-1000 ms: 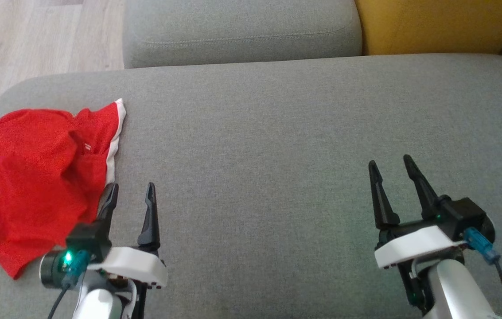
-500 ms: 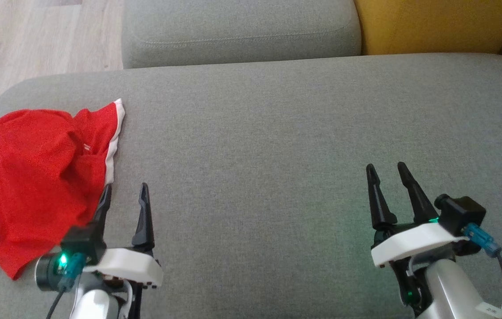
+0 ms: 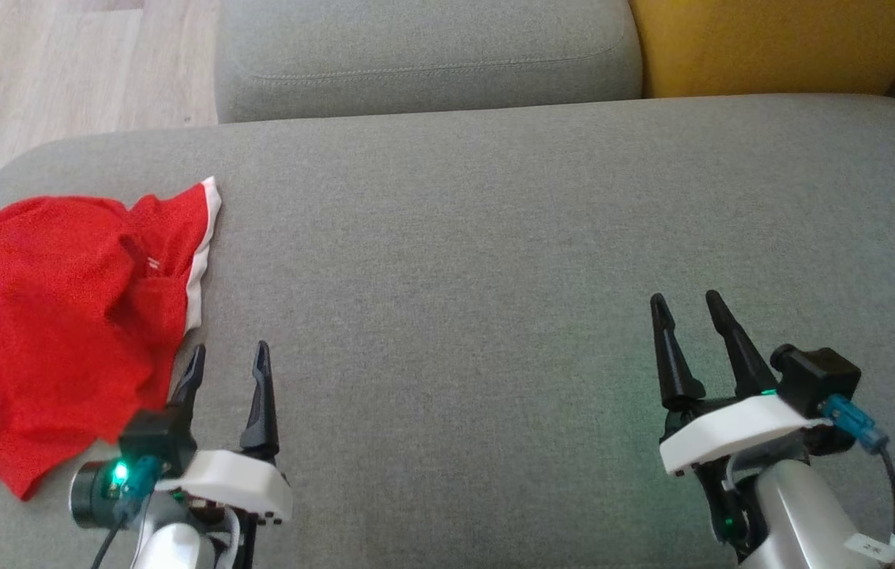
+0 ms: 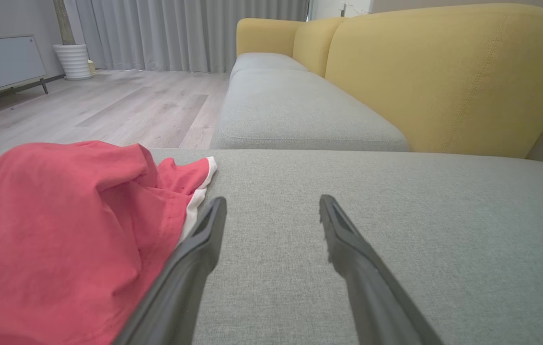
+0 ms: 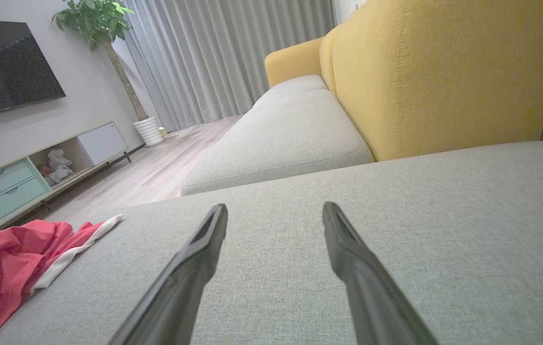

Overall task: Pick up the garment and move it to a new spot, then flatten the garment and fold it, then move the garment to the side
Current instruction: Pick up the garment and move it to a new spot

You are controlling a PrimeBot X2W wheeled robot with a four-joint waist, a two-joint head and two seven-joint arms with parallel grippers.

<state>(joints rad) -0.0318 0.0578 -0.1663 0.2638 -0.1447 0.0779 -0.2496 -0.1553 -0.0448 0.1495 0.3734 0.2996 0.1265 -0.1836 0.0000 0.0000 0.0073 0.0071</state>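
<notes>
1. Both arms have stayed nearly in place over the last second. You will find the left gripper (image 3: 229, 348) and the right gripper (image 3: 684, 297) lower in the head view than before. The red garment (image 3: 52, 324) has kept its place.
2. Left gripper: jaws spread wide with nothing between them, poised over the near left part of the grey seat cushion (image 3: 455, 261).
3. Right gripper: also spread wide and empty, over the near right part of the same cushion and well apart from the left one.
4. Red garment: a crumpled heap with white trim at the cushion's left end, just beside the left gripper on its outer side. In the left wrist view the outer finger (image 4: 190, 268) overlaps the cloth's edge. You cannot tell from this angle whether it touches the cloth or only hangs in front.
5. Beyond: a second grey cushion (image 3: 423, 55), with a yellow backrest (image 3: 771, 39) to its right and pale wood floor (image 3: 60, 71) to its left.
6. Farthest, in the right wrist view: a low cabinet (image 5: 36, 177), a potted plant (image 5: 96, 19), a wall screen (image 5: 3, 67) and grey curtains (image 5: 228, 57).
</notes>
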